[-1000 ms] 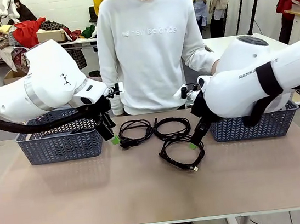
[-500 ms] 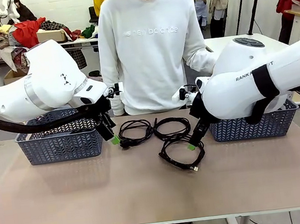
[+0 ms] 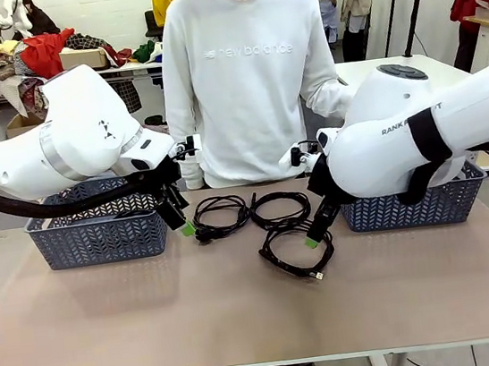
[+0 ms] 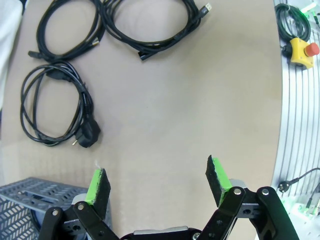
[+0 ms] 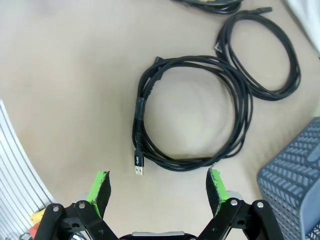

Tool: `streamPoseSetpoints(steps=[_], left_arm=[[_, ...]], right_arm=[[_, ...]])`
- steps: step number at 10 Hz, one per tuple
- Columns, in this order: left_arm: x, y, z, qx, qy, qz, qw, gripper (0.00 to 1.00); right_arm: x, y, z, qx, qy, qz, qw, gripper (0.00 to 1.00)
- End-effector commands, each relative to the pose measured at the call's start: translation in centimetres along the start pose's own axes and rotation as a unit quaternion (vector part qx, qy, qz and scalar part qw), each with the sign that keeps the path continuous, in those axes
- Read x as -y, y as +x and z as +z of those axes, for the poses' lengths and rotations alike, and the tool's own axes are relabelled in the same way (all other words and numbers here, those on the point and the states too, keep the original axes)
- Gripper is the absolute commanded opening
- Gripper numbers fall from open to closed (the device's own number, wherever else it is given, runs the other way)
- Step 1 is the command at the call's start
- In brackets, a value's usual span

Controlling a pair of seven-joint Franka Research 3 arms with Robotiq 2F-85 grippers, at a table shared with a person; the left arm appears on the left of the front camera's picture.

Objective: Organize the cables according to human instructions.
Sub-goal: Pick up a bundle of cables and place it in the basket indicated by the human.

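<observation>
Three black coiled cables lie on the table in front of the person in a white sweatshirt (image 3: 239, 75): one (image 3: 220, 202) by my left gripper, one (image 3: 281, 224) in the middle, one (image 3: 278, 267) nearer me. My left gripper (image 3: 182, 223) hangs open just left of the first coil, which has a mains plug (image 4: 86, 136); its jaws (image 4: 157, 180) hold nothing. My right gripper (image 3: 314, 232) is open over the near coil's right edge. That coil (image 5: 141, 107), with a USB plug, lies just beyond the open right gripper (image 5: 159, 187). Another coil (image 5: 295, 65) lies past it.
A blue-grey lattice basket (image 3: 99, 243) stands at the left behind my left arm, and a second one (image 3: 415, 207) at the right under my right arm. A yellow emergency-stop button (image 4: 300, 50) sits on the metal rail at the table's near edge.
My right arm has shifted slightly to the left over the near coil. The left arm and the cables have not moved.
</observation>
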State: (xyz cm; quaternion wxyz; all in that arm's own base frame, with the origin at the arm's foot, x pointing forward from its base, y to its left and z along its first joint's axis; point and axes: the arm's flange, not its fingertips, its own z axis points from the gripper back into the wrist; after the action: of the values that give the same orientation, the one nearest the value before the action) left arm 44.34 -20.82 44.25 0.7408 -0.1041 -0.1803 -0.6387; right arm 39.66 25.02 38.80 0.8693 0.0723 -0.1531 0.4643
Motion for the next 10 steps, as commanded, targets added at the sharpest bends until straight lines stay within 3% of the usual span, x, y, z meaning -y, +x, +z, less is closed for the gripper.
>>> streamPoseSetpoints(steps=[1,10], left_arm=[[0.0,-0.2,0.1,0.0,0.001,0.001,1.0,1.0],[0.0,-0.2,0.1,0.0,0.001,0.001,1.0,1.0]], right_arm=[[0.2,2.6,-2.3,-0.015,-0.007,0.008,1.0,1.0],[-1.7,5.4,-9.4,-0.052,-0.023,-0.009,0.998,1.0]])
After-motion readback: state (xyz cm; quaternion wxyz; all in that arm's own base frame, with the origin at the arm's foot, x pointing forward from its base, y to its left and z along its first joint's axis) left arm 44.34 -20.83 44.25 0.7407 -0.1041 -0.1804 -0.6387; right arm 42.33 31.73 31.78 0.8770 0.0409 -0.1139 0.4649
